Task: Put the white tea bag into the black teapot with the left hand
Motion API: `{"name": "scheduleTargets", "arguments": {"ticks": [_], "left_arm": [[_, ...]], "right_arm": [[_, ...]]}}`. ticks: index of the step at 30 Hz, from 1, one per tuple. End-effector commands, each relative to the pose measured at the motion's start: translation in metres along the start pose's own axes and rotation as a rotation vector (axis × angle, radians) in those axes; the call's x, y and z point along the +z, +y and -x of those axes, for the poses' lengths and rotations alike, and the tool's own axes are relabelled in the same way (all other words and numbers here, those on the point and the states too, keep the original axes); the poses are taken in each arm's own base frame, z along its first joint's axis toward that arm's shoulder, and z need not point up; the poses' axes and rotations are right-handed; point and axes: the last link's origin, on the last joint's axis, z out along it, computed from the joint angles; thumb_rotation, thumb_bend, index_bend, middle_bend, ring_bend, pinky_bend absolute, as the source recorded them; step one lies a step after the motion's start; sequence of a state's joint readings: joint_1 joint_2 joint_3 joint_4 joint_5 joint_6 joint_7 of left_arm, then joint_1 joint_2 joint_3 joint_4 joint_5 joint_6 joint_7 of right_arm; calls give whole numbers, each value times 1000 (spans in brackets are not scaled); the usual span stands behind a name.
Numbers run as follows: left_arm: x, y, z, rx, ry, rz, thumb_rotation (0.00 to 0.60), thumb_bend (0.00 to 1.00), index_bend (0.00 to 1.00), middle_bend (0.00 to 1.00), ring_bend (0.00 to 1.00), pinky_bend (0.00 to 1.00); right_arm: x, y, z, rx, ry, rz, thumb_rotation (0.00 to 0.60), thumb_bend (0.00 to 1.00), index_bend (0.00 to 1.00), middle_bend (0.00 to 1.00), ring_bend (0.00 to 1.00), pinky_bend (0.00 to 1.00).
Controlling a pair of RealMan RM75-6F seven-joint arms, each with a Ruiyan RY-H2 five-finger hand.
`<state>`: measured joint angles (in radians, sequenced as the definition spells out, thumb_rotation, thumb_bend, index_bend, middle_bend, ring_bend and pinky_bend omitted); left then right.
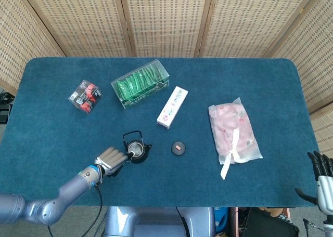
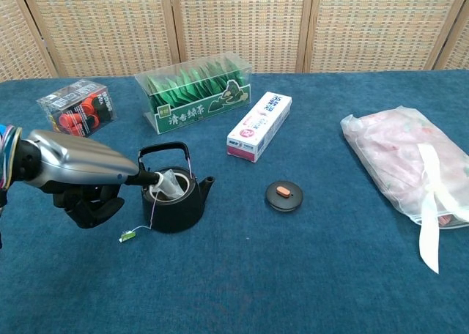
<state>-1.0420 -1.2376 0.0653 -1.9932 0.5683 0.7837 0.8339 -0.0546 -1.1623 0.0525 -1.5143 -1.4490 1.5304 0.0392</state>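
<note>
The black teapot [image 2: 174, 202] [image 1: 136, 149] stands lidless on the blue table, left of centre. The white tea bag [image 2: 172, 184] sits in its mouth, poking above the rim. Its string hangs down the pot's front to a green tag [image 2: 128, 236] on the cloth. My left hand [image 2: 80, 174] [image 1: 110, 159] is just left of the pot. One outstretched finger touches the tea bag, the rest are curled under, and it holds a small white thing in the pot's mouth. My right hand [image 1: 323, 173] hangs off the table's near right corner, fingers spread and empty.
The pot's lid [image 2: 284, 195] lies right of the teapot. Behind are a clear box of green tea packets [image 2: 196, 92], a white carton [image 2: 259, 126] and a small red-and-black box [image 2: 77, 108]. A pink plastic-wrapped bundle [image 2: 407, 162] lies at the right.
</note>
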Motion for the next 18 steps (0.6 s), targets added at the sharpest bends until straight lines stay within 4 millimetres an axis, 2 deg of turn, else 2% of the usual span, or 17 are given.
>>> {"name": "scheduleTargets", "arguments": {"ticks": [1, 15, 18], "left_arm": [[4, 0, 1, 3, -15, -13, 600, 815, 37, 946, 885, 729], [10, 0, 2, -22, -25, -12, 600, 815, 37, 944, 885, 729], [9, 1, -4, -50, 15, -8, 600, 815, 37, 939, 885, 729]], "right_arm": [[0, 0, 0, 1, -1, 1, 600, 170, 74, 127, 28, 81], [-1, 1, 0, 0, -1, 5, 600, 170, 74, 127, 28, 81], [-1, 1, 0, -1, -2, 4, 600, 170, 74, 127, 28, 81]]}}
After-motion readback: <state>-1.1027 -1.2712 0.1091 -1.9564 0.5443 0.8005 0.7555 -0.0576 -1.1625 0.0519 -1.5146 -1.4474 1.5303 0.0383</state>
